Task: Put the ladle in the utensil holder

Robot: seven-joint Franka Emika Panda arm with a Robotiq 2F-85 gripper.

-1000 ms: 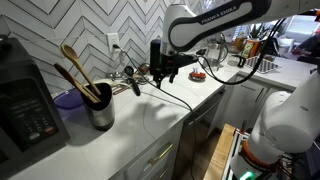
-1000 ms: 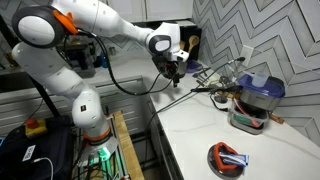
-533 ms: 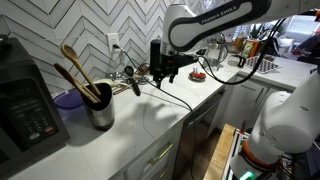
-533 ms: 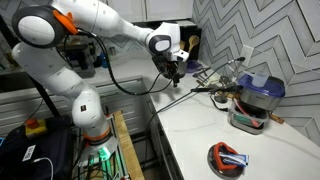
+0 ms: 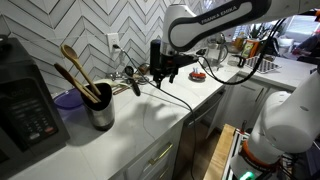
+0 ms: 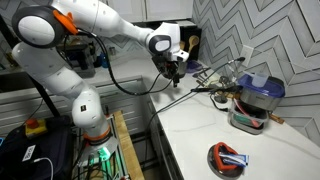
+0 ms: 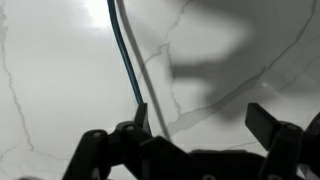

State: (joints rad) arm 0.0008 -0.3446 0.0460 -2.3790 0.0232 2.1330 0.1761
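The ladle (image 5: 132, 82) lies on the white marble counter near the wall, with its shiny round bowl toward the tiles and its black handle pointing forward; it also shows in an exterior view (image 6: 216, 90). The steel utensil holder (image 5: 100, 112) stands to one side of it with light-brown wooden spoons inside, and appears in both exterior views (image 6: 243, 113). My gripper (image 5: 163, 72) hangs above the counter beside the ladle and apart from it (image 6: 176, 70). In the wrist view the gripper (image 7: 200, 120) is open and empty over bare marble.
A thin blue cable (image 7: 125, 50) runs across the counter under the gripper. A purple bowl (image 5: 68, 100) sits behind the holder. A red dish (image 6: 228, 158) lies on the counter. A black appliance (image 5: 25, 105) stands at the counter's end. The counter edge (image 5: 190, 112) is close.
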